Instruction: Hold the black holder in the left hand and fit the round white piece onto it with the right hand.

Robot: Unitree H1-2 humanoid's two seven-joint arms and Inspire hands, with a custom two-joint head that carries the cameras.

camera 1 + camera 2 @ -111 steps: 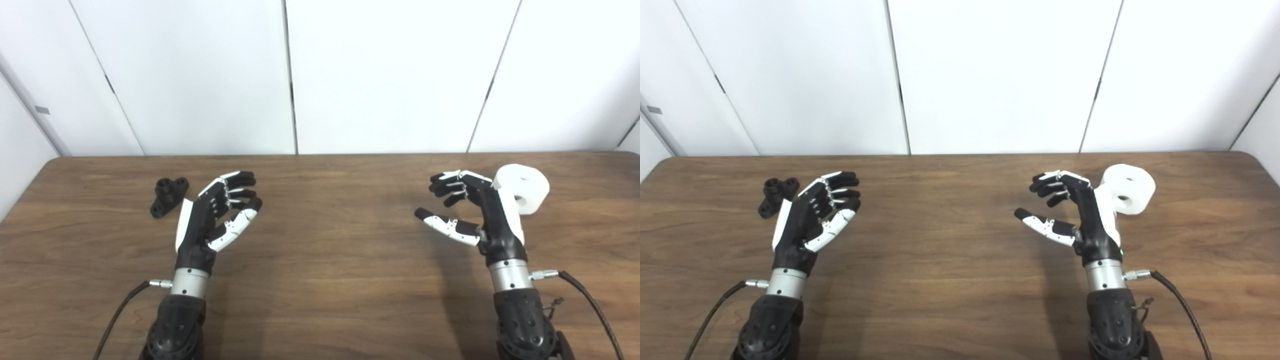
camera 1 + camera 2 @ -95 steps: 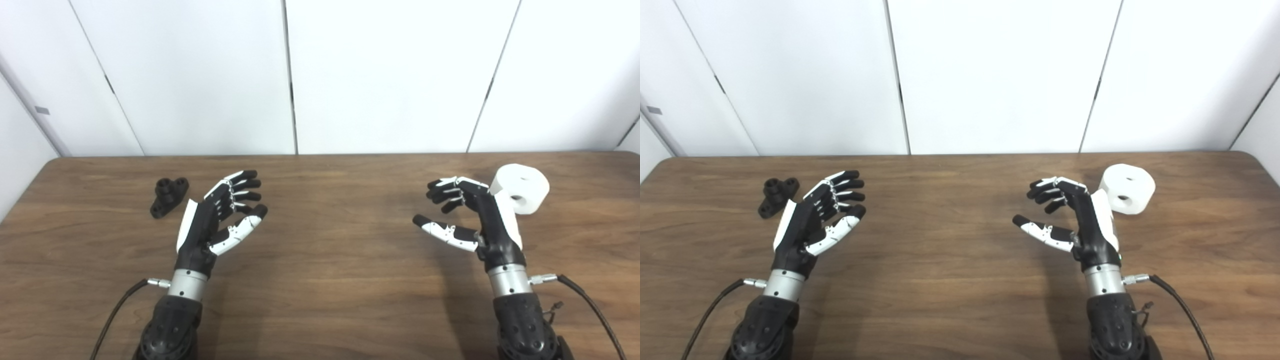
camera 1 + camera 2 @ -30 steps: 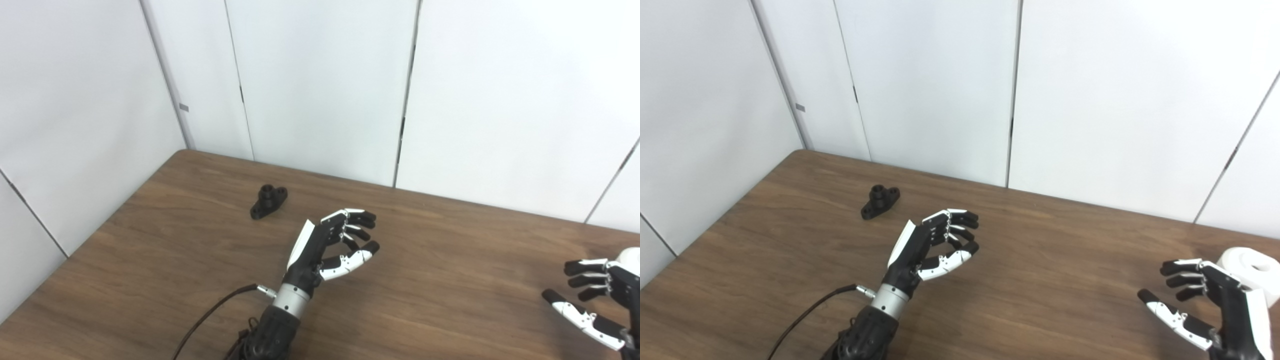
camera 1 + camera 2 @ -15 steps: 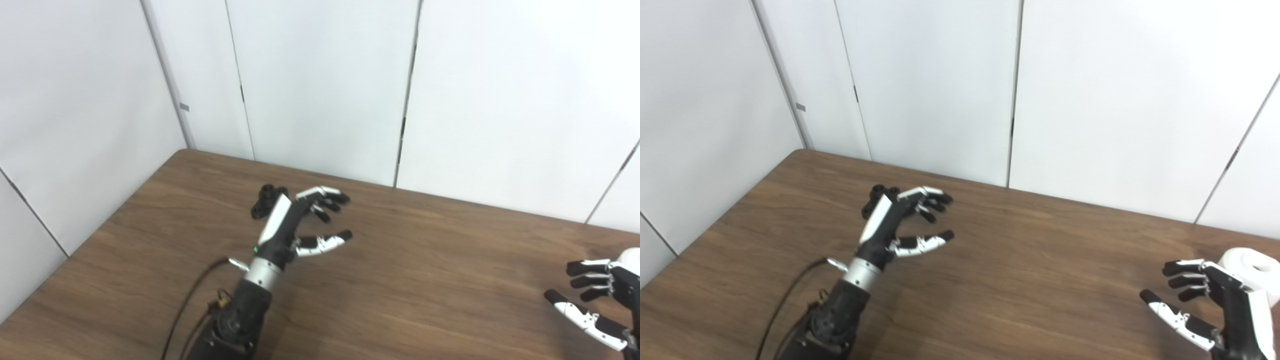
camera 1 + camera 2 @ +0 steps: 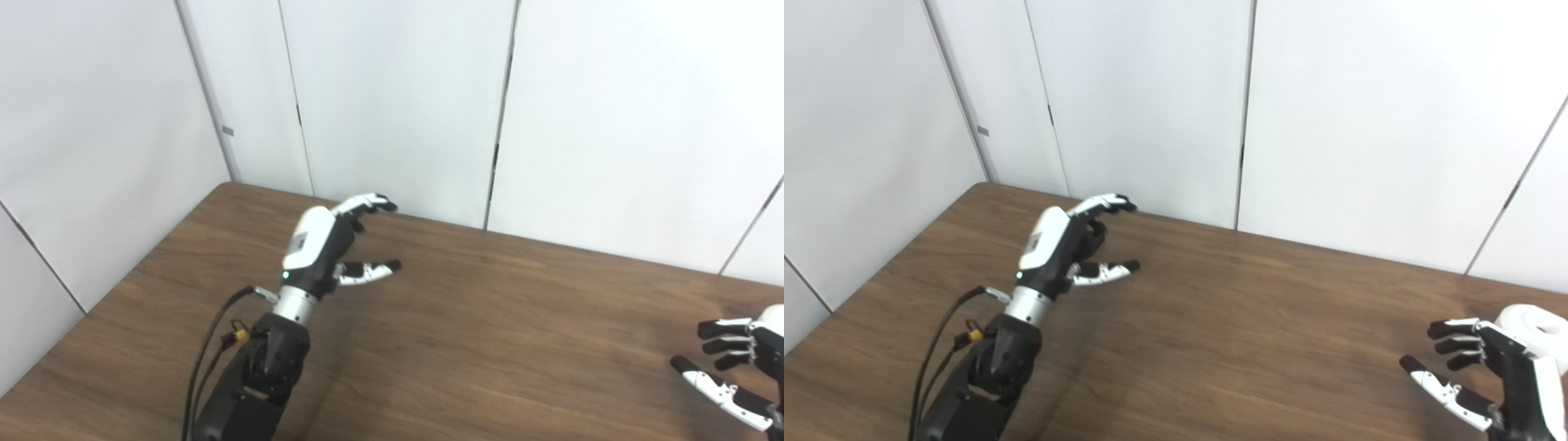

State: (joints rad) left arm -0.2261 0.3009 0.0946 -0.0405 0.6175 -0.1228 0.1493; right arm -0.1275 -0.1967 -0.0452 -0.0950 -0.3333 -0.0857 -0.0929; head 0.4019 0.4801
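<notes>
My left hand hovers over the far left part of the wooden table, palm turned down, fingers and thumb spread, open. It stands over the spot where the black holder lay, and the holder is hidden behind it. I cannot see whether the fingers touch the holder. The round white piece lies at the right edge of the picture, partly cut off. My right hand rests just left of it, open with curled fingers, holding nothing.
White wall panels stand close behind the table's far edge and along its left side. The left hand is near the table's far left corner. A black cable hangs from the left wrist. A wide stretch of bare wood lies between the two hands.
The left hand has reached forward and left, rising over the black holder and covering it. The right hand has stayed put. Earlier on, the camera swung to the left.
</notes>
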